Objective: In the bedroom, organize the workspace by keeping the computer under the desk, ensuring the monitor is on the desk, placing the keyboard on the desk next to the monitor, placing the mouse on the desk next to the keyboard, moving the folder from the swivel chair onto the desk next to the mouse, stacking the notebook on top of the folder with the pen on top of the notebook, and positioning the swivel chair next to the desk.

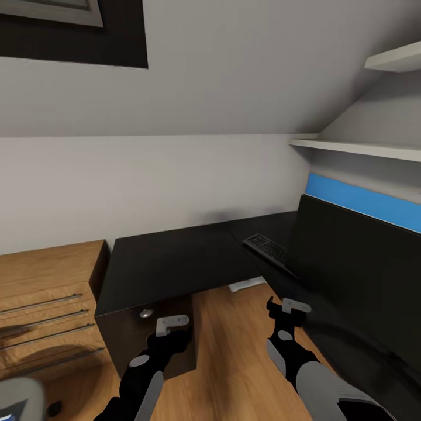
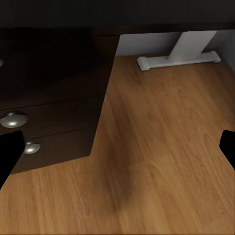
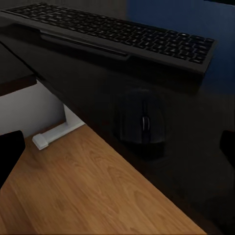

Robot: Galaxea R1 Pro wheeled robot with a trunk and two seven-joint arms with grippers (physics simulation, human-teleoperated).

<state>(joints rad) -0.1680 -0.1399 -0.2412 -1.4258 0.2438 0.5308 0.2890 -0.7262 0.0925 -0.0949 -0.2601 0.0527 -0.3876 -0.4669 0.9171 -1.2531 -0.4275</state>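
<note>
Both grippers have their fingers spread wide and hold nothing. From the head camera, the left gripper (image 1: 171, 325) hangs over the oak floor (image 1: 234, 351) just in front of a dark brown cabinet (image 1: 126, 336) under the matte black desk top (image 1: 175, 263); the right gripper (image 1: 286, 309) hangs near the desk's front edge, to the right. On that right-hand stretch of desk lies the slim dark-keyed keyboard (image 1: 266, 248), with the wide black flat monitor (image 1: 356, 275) just right of it and a blue back panel (image 1: 362, 202) behind. An oak drawer unit with bar handles (image 1: 47, 304) stands far left.

The right wrist camera adds a small black rounded mouse (image 3: 142, 123) resting on the desk just near of the keyboard (image 3: 117, 32), apart from it, with the dark fingertips (image 3: 10, 152) at the frame edges touching nothing. The left wrist camera adds the cabinet's round silver knobs (image 2: 13, 119) and a white desk foot (image 2: 178, 58) on the floor beyond.
</note>
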